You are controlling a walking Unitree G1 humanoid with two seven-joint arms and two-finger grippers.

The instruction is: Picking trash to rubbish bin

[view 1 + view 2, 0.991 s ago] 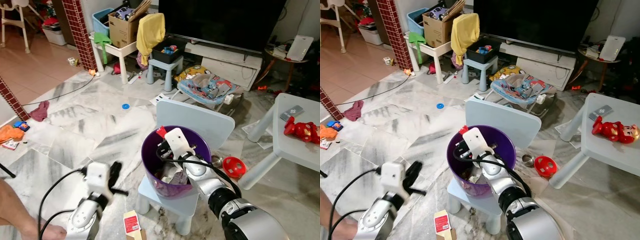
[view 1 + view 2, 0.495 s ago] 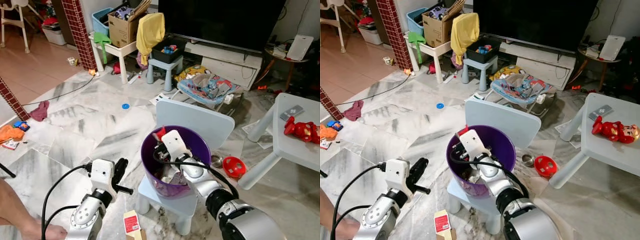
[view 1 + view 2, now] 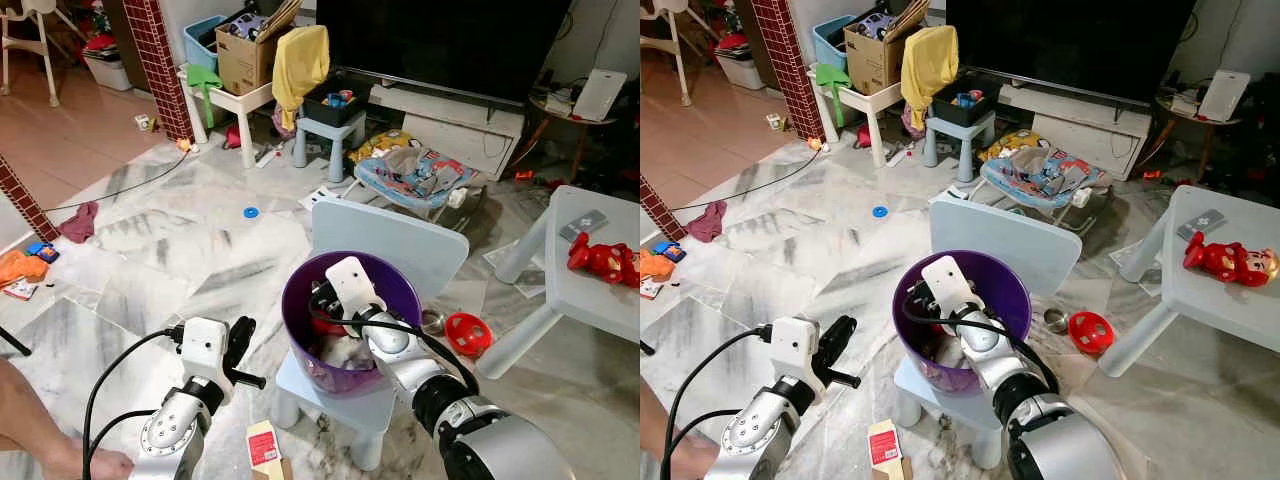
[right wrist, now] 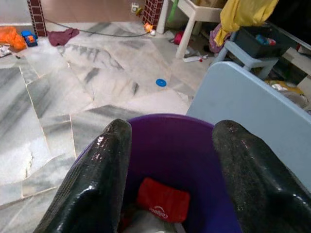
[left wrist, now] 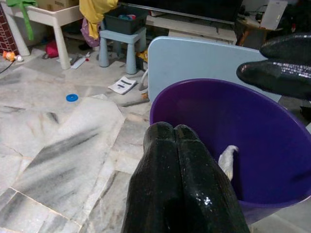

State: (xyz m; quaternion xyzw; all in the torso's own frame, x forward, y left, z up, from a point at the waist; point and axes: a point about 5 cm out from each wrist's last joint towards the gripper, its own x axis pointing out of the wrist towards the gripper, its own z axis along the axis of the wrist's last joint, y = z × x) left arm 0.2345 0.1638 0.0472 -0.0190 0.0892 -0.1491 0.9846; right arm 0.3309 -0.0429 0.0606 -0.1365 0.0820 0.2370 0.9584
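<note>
Carton (image 3: 263, 444), small, red and white, lying on the marble floor (image 3: 150, 260) nearest the robot, just beside the chair's front leg. Left gripper (image 3: 236, 352), fingers pressed together, holding nothing, low beside the purple rubbish bin (image 3: 300, 300). Bin standing on the seat of a pale blue child's chair (image 3: 400, 240). Right gripper (image 4: 170, 160) inside the bin's mouth, fingers spread apart, nothing between them. Red wrapper (image 4: 163, 200) lying in the bin below those fingers, among pale crumpled trash (image 5: 227, 158). Red ring toy (image 3: 468, 333) on the floor right of the chair. Blue disc (image 3: 251, 212) farther out. White low table (image 3: 600, 290) with a red toy (image 3: 603, 260) at far right.
</note>
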